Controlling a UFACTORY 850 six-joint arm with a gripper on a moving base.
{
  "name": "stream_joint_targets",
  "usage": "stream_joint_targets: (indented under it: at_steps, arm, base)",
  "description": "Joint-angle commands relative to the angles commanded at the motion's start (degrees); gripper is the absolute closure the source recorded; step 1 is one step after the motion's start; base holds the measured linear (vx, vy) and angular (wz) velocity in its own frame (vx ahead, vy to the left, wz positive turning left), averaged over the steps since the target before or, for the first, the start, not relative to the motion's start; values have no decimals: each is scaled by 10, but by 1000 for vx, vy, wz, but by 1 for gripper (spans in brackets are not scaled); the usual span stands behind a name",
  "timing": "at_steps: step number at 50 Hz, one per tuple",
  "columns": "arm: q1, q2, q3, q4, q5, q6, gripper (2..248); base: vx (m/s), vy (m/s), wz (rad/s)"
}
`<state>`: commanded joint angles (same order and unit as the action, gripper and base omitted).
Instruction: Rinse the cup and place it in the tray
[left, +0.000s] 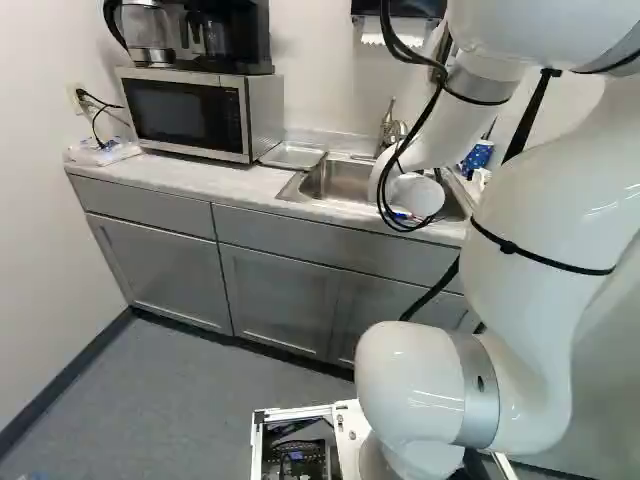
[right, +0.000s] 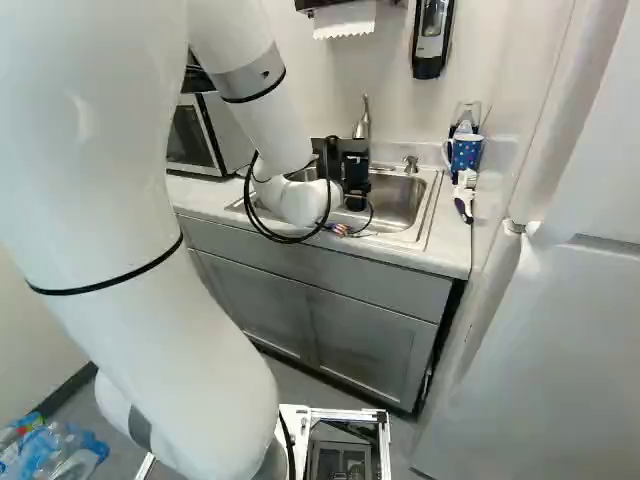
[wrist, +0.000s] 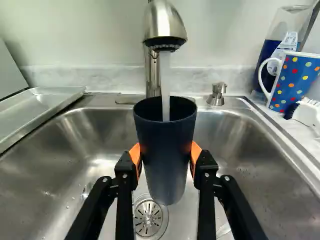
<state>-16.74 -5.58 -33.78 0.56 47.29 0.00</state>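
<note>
I've got one cup (wrist: 165, 155), dark and mouth up, in the claw (right: 355, 172): two fingers pinching it from opposite sides, both orange pads (wrist: 195, 152) on its wall. It's held inside the one sink (left: 338, 182), under the one faucet (wrist: 165, 25). Water's on, a single stream (wrist: 165, 92) dropping into the mouth. One round drain (wrist: 148, 218) shows on the basin floor, lower than the cup. Can't see how full the cup is. One tray (wrist: 47, 102), shallow metal, sits left of the sink with nothing in it that I can see; cup's well apart from it. Left of the tray: one microwave (left: 190, 112), black coffee gear (left: 238, 30) on top, unit count unclear. One small pump (wrist: 217, 94) at the far rim, right of the faucet. Right of the sink I count one blue dotted mug (wrist: 295, 80), one clear container (wrist: 272, 47) behind it and one brush (wrist: 306, 113) just beside it, on the near side. Two dispensers on the far wall: one for paper towels (right: 345, 20), one upright unit (right: 432, 38) to its right. Plastic bottles (right: 60, 455) on the floor, near left, too jumbled to count.
</note>
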Motion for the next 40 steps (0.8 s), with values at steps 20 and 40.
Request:
stream_joint_targets:
  at_steps: [20,40]
  arm:
    - [0,0,0,0,0,0,134]
    - [0,0,0,0,0,0,134]
  base:
    - [0,0,0]
    - [0,0,0]
